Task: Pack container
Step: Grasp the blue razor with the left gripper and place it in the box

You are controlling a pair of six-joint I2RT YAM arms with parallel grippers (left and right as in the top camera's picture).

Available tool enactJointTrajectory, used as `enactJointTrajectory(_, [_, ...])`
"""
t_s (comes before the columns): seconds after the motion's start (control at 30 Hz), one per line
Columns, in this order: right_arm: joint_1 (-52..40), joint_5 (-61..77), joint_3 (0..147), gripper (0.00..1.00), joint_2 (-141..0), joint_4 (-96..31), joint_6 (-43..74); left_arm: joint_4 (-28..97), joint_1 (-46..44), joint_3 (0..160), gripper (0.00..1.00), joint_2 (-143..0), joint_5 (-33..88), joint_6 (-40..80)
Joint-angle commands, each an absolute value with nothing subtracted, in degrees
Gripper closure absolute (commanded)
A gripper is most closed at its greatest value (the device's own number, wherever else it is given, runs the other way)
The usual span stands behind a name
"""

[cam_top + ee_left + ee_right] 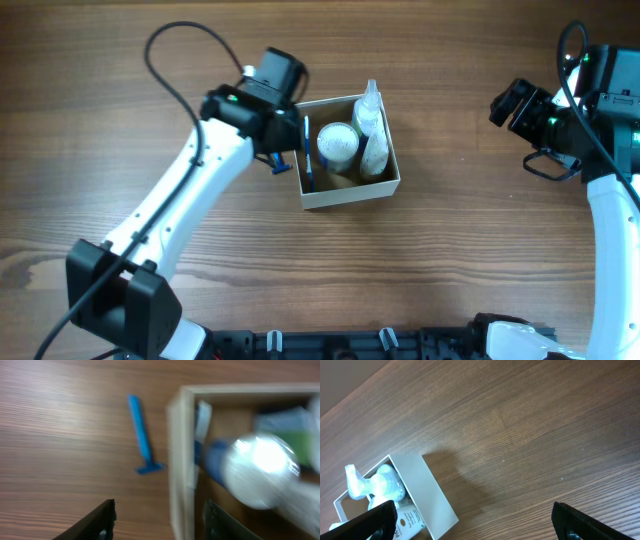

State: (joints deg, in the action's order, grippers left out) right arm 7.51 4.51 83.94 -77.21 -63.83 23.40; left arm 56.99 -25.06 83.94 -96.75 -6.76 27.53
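**A:** Where's the container sitting?

**B:** Middle of the wooden table, upright, top open. Inside there's a white-lidded jar, two clear bottles along the right wall, and a slim blue thing against the left wall. I can't tell what that last one is. A blue razor lies on the table just outside the left wall.

**A:** Any brand names you can read?

**B:** Nope. The right wrist view shows a printed label on something in the box, but the text is too small. The left wrist view is blurry, with just a green patch near the jar.

**A:** And the claws?

**B:** The left gripper hovers over the container's left wall, spread wide and holding nothing, with one finger above the table and the other above the inside. The right gripper is well off to the right, also spread wide and empty.
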Motion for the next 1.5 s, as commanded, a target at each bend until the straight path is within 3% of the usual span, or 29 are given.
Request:
enactJointTrajectory(0.0, [7.6,5.0,84.4,0.0,-77.5,-63.5,24.1,53.8,-18.3,81.1,0.41,-100.2,-8.8,27.5])
enactJointTrajectory(0.27, [7.6,5.0,84.4,0.0,-77.5,-63.5,24.1,42.1,-14.0,80.4,0.47,-117.5,4.4,27.2])
enactJointTrajectory(0.47, [7.6,5.0,84.4,0.0,-77.5,-63.5,24.2,39.9,-14.0,80.4,0.49,-119.9,7.8,27.3])
enactJointTrajectory(0.5, [7.6,5.0,84.4,0.0,-77.5,-63.5,24.1,40.1,-14.0,80.4,0.52,-120.0,7.9,27.3])
enactJointTrajectory(0.63, [7.6,5.0,84.4,0.0,-77.5,-63.5,24.2,43.2,-14.0,80.4,0.84,-120.8,7.4,27.3])
enactJointTrajectory(0.7, [7.6,5.0,84.4,0.0,-77.5,-63.5,24.2,43.7,-14.0,80.5,0.96,-120.7,6.6,27.3])
enactJointTrajectory(0.93, [7.6,5.0,84.4,0.0,-77.5,-63.5,24.2,55.6,-14.6,85.2,0.96,-108.6,0.4,27.0])
enactJointTrajectory(1.1, [7.6,5.0,84.4,0.0,-77.5,-63.5,24.1,56.9,-24.4,85.5,0.96,-96.5,-1.0,25.8])
enactJointTrajectory(1.3, [7.6,5.0,84.4,0.0,-77.5,-63.5,24.2,51.7,-31.0,85.4,0.95,-102.1,-2.7,28.0])
enactJointTrajectory(1.47, [7.6,5.0,84.4,0.0,-77.5,-63.5,24.1,50.0,-31.0,85.4,0.84,-107.6,-2.5,27.9])
